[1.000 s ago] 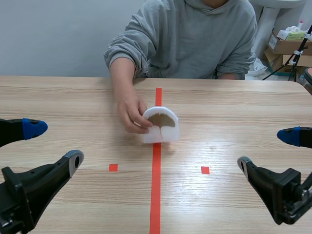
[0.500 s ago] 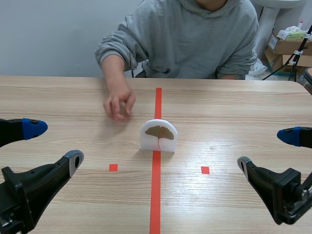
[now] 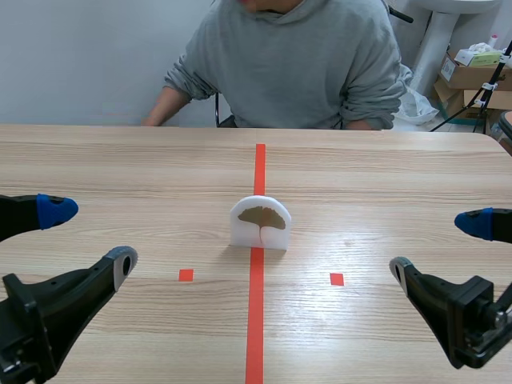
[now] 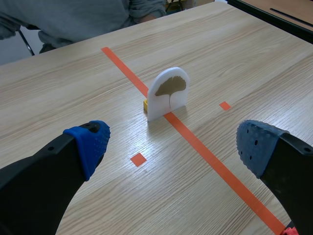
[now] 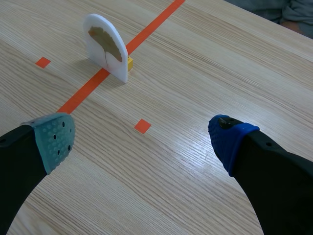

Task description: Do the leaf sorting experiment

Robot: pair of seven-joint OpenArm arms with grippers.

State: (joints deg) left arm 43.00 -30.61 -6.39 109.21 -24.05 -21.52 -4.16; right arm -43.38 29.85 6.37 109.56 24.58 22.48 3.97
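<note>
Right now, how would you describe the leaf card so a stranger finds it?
On the table, follow the orange-red tape line. Standing upright on it is a white arched card with a brown fan-shaped leaf, the only upright thing there.

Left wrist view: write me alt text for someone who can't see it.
A white arched card showing a brown fan-shaped leaf stands upright on the orange-red tape line of a wooden table, a small yellow block at its base. The left gripper is open and empty, short of the card. A person in grey sits at the far edge.
</note>
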